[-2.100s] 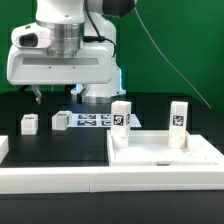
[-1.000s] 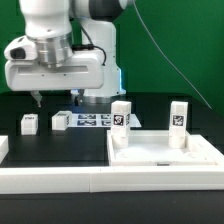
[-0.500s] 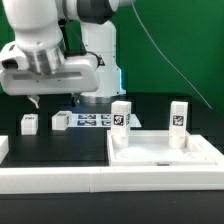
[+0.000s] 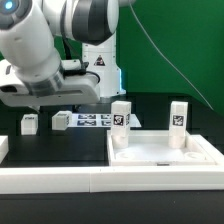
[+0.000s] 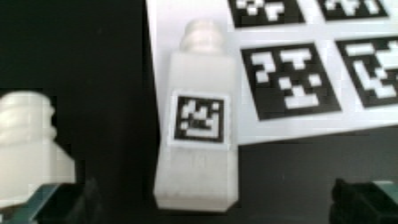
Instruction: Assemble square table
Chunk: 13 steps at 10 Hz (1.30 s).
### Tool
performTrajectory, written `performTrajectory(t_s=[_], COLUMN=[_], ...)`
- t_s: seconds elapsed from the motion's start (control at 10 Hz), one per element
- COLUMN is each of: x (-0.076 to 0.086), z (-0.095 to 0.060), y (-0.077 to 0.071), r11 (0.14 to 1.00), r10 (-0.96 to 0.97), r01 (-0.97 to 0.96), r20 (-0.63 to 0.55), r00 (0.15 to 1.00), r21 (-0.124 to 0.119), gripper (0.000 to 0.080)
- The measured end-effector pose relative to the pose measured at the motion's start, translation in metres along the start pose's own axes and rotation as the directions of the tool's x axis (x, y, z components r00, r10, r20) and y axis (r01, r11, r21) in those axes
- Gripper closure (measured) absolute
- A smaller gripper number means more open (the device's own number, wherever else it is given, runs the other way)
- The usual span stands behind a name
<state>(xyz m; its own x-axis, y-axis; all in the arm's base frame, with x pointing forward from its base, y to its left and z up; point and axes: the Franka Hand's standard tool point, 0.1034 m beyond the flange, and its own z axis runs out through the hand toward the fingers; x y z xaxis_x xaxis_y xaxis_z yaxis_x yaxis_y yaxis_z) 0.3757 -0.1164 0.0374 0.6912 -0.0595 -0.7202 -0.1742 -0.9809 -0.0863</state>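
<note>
Arm (image 4: 45, 55) tilted, seen upper left | fingers (image 5: 39, 203) held wide apart, nothing gripped | leg (image 5: 196, 175) marked with black-white tag (image 5: 198, 118)

Tabletop (image 4: 160, 153) bears two upright legs (image 4: 121, 116); two loose legs (image 4: 29, 123) lie apart.

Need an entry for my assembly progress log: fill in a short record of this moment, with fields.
fitted legs: two, upright in the square tabletop, first fitted leg, second fitted leg
loose legs: two on the black table, near leg at the marker board's edge, far leg further to the exterior view's left
gripper: open, empty, fingers either side of the near leg, not gripping it
task state: half the legs in place
</note>
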Motion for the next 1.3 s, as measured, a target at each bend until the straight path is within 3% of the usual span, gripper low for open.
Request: performTrajectory(t_s=[0.1, 0.8, 1.3], x=[0.006, 0.003, 0.007], z=[-0.001, 0.028, 0.036], y=[-0.001, 0.002, 0.005], r11=[1.000, 0.999, 0.999], r10=[-0.005, 0.022, 0.024], r01=[0.005, -0.022, -0.024], r20=[-0.026, 0.011, 0.002], r00=[1.000, 1.000, 1.000], r21=[-0.015, -0.024, -0.034], gripper=[0.0151, 0.0151, 0.0151])
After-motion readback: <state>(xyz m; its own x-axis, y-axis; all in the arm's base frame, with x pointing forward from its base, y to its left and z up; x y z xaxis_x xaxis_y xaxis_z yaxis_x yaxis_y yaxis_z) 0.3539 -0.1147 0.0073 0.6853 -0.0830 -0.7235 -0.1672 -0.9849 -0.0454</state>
